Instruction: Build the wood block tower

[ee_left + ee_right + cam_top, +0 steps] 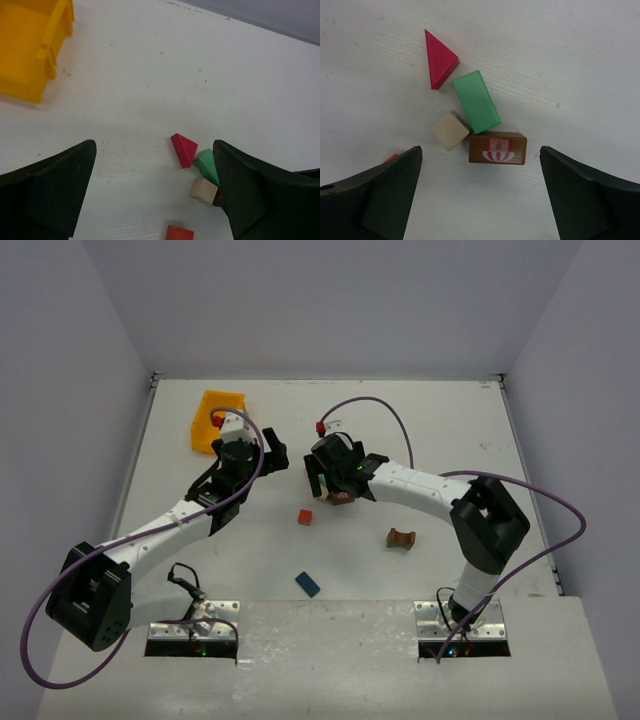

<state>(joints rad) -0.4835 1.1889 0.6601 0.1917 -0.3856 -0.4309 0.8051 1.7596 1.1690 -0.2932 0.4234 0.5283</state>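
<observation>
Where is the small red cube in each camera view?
Top external: red cube mid-table, just below-left of the right claw.
Left wrist: bottom edge, below the cream cube.
Right wrist: a sliver at left, beside a claw finger, left of the cream cube.
Shared landmark: cream cube, both wrist views; not seen from the top.

Left wrist view: brown block (217,198) almost whole hidden behind finger (250,195) of left gripper (154,149); only dark sliver shows next to cream block (203,190). Green block (205,164) partly covered by same finger. Red block (180,233) between fingers, cut by bottom edge. Yellow bin (30,55) ahead of gripper, cut by left and top edges.

Right wrist view: of red block only corner shows, above finger (375,195) of right gripper (480,150).

Top view: blocks under right gripper mostly hidden, only brown bit shows. Small red thing (216,419) against yellow bin is cable connector on left gripper.
</observation>
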